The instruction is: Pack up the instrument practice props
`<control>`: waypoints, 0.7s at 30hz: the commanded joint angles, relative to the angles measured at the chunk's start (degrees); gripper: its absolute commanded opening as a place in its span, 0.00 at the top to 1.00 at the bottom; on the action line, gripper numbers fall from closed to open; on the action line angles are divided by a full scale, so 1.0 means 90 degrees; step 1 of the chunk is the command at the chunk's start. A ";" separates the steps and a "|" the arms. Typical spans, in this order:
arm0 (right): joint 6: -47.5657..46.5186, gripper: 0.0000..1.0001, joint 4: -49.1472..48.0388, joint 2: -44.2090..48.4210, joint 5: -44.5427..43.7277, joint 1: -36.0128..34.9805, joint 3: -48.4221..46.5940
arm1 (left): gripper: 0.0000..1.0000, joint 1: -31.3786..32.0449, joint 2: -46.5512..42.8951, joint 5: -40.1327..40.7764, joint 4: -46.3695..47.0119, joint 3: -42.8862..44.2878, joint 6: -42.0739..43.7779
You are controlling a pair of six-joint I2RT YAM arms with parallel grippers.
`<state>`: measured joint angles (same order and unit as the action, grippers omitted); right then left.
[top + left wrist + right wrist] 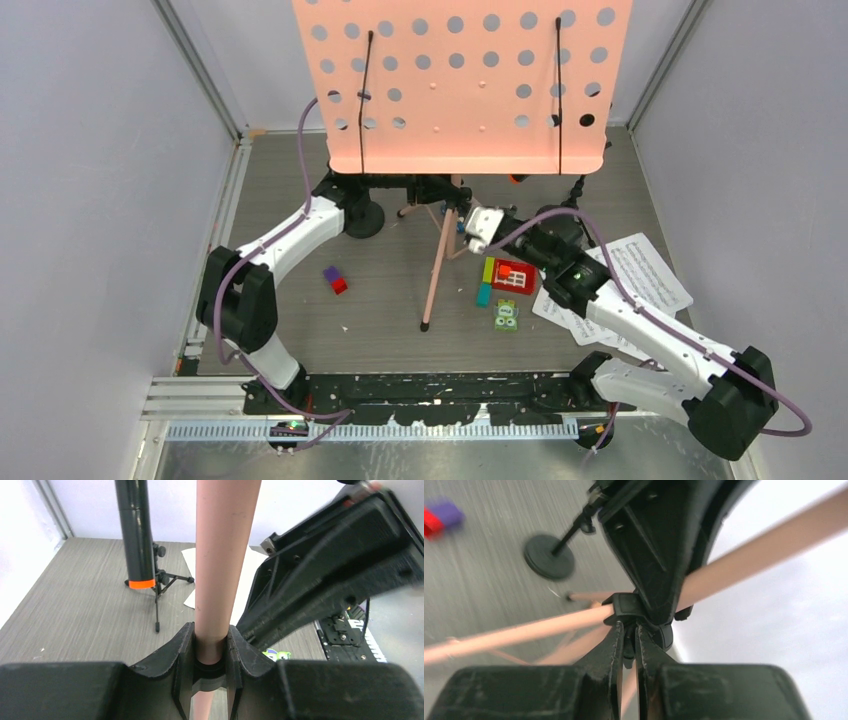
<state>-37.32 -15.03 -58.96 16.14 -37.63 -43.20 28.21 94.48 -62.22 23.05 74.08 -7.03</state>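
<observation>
Step in hand, as judged: folding of pink sheet-music holder (460, 90), stood upright at back centre. Pole (225, 555) pinched by left gripper (210, 645). Right gripper (626, 630) jaws nearly together at black leg collar (624, 607); grip cannot be told. Next: pole kept steady, collar slid, tripod legs (435, 270) folded in.

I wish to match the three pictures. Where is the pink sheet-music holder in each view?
Top external: pink sheet-music holder, its perforated plate fills the top centre; one leg slants down to mid-table.
Left wrist: its pole stands upright in the centre, clamped by the left claw.
Right wrist: its tubes cross from left to upper right, meeting at a black collar above the right claw.
Shared landmark: the grey table, in all three.
</observation>
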 commanded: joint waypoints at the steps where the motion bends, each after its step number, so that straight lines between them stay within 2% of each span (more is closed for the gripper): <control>1: -0.3508 0.86 0.2103 0.0212 0.0124 -0.0994 -0.0055 | 1.00 0.0040 0.0143 0.0333 -0.0277 0.0165 -0.0098; 6: -0.4823 0.85 0.2111 0.0156 -0.1334 -0.1557 0.0290 | 1.00 0.0040 0.0157 0.0321 -0.0276 0.0174 -0.0118; 9: -0.4599 0.78 0.1146 0.0124 -0.1769 -0.1645 0.0499 | 1.00 0.0040 0.0145 0.0334 -0.0276 0.0148 -0.0108; 12: -0.2483 0.62 0.0425 0.0272 -0.1967 -0.1658 0.0271 | 1.00 0.0040 0.0141 0.0356 -0.0299 0.0146 -0.0085; 15: -0.0810 0.47 -0.0181 0.0617 -0.1986 -0.1655 0.0188 | 1.00 0.0040 0.0141 0.0367 -0.0315 0.0157 -0.0069; 17: 0.0198 0.30 -0.0993 0.0902 -0.2140 -0.1659 0.0462 | 1.00 0.0040 0.0143 0.0369 -0.0315 0.0149 -0.0069; 21: 0.2200 0.08 -0.2004 0.1486 -0.3090 -0.1659 0.0996 | 1.00 0.0040 0.0127 0.0370 -0.0315 0.0135 -0.0060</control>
<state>-41.43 -18.13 -50.98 -3.40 -52.53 -37.21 28.71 94.50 -61.91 22.83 74.22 -7.03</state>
